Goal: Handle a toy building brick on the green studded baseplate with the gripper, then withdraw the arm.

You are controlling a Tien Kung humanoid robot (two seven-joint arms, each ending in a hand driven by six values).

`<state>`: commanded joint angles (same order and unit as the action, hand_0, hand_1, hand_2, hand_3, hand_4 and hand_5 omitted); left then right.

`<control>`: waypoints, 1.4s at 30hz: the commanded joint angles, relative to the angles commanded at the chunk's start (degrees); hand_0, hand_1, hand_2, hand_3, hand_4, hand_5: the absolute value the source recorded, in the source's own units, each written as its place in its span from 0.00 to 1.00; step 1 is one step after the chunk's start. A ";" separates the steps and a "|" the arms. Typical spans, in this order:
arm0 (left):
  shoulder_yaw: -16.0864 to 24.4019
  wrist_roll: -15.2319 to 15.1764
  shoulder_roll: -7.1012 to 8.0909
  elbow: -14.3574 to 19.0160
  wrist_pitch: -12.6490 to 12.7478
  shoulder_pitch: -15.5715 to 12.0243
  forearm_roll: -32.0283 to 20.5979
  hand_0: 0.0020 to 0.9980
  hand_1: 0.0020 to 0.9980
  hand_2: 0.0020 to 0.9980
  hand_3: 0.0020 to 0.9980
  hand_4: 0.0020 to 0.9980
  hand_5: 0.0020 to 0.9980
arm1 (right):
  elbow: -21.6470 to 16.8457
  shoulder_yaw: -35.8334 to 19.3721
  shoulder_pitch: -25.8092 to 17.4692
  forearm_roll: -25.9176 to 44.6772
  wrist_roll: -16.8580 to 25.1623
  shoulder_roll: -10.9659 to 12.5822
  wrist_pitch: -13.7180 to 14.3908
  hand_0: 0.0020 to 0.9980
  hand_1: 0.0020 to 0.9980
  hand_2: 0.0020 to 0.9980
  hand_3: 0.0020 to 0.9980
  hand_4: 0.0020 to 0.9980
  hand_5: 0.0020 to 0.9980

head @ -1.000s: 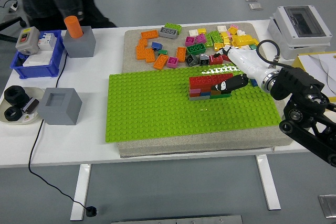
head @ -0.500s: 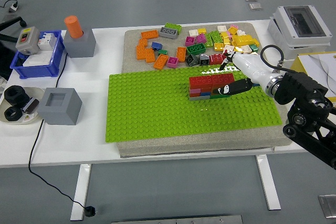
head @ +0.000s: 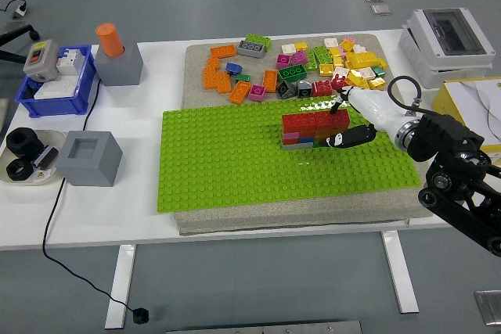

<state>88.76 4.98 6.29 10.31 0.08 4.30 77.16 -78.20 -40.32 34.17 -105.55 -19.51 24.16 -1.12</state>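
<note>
The green studded baseplate [head: 235,158] lies on a beige mat in the middle of the table. On its right half stands a small brick stack [head: 311,129], with red bricks on top and grey, pink, blue and green ones beneath. My right hand [head: 343,123], white with black fingertips, comes in from the right and sits at the stack's right end. One fingertip [head: 337,106] is above the end of the red bricks and the thumb [head: 346,138] is low beside the stack. The fingers are spread and hold nothing. The left arm is out of view.
Several loose bricks [head: 301,64] lie on the mat behind the baseplate. A white electrical box [head: 446,37] and a yellow sheet [head: 470,107] are at the right. Two grey blocks [head: 91,158], an orange cylinder [head: 109,39], a blue bin [head: 55,84] and a tray of black rings [head: 23,154] are at the left.
My right hand has come down a little, still at the stack's right end. The stack stays put. The person at the top left has left the view.
</note>
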 joint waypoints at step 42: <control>-0.25 -0.07 -0.14 0.00 -0.03 0.15 -0.11 0.63 0.59 0.56 0.58 0.63 0.22 | 4.57 0.52 -0.46 1.00 0.76 -2.31 0.60 0.86 0.89 0.93 0.61 0.96 0.52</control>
<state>88.51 4.90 6.15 10.31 0.05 4.45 77.05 -73.63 -39.80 33.71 -104.55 -18.75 21.85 -0.52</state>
